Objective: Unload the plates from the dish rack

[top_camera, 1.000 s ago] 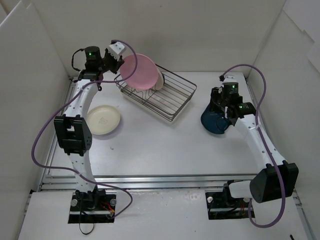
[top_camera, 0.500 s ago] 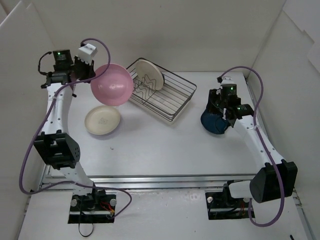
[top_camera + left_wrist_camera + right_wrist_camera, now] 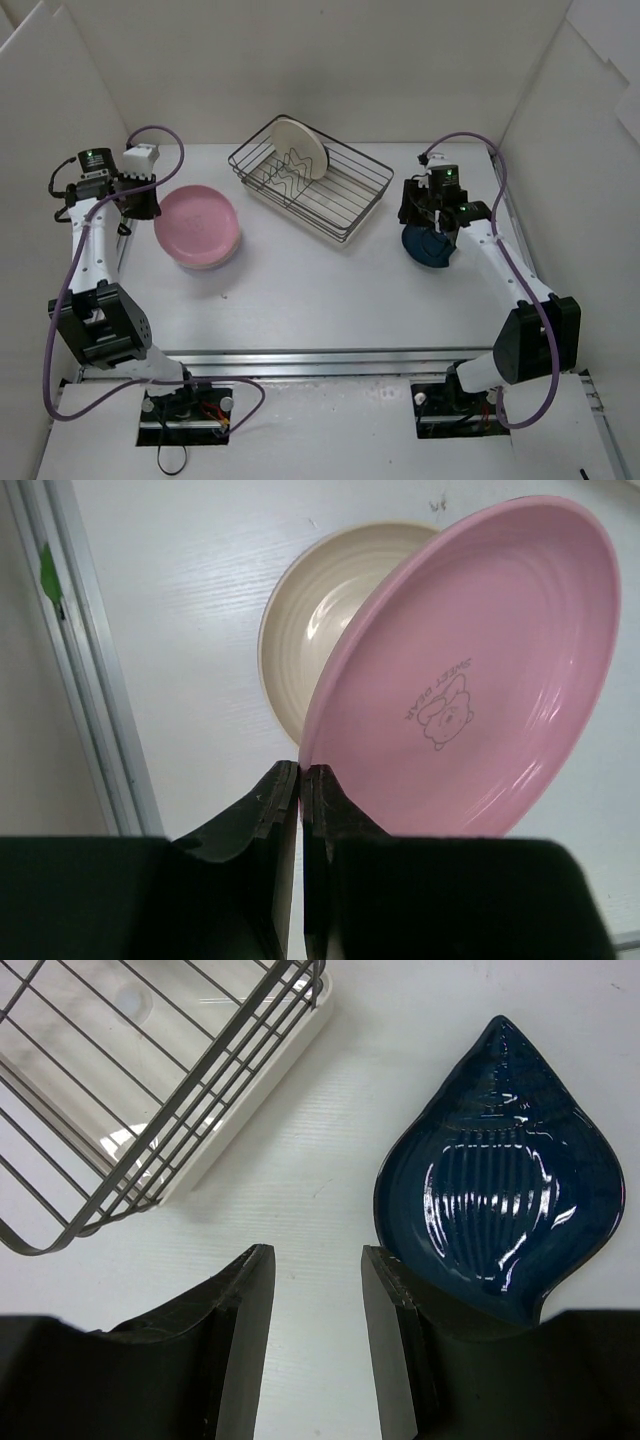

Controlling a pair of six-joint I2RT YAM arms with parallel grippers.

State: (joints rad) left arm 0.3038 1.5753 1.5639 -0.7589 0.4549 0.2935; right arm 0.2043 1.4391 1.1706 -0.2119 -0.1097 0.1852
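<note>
The dark wire dish rack [image 3: 350,195], far centre, holds one round cream plate [image 3: 300,148] upright. At left, the left gripper [image 3: 300,775] pinches the rim of a round pink plate [image 3: 470,680] tilted over a ribbed cream plate [image 3: 320,610]. At right, the right gripper [image 3: 315,1270] hangs open beside a dark blue shell-shaped plate [image 3: 500,1200].
</note>
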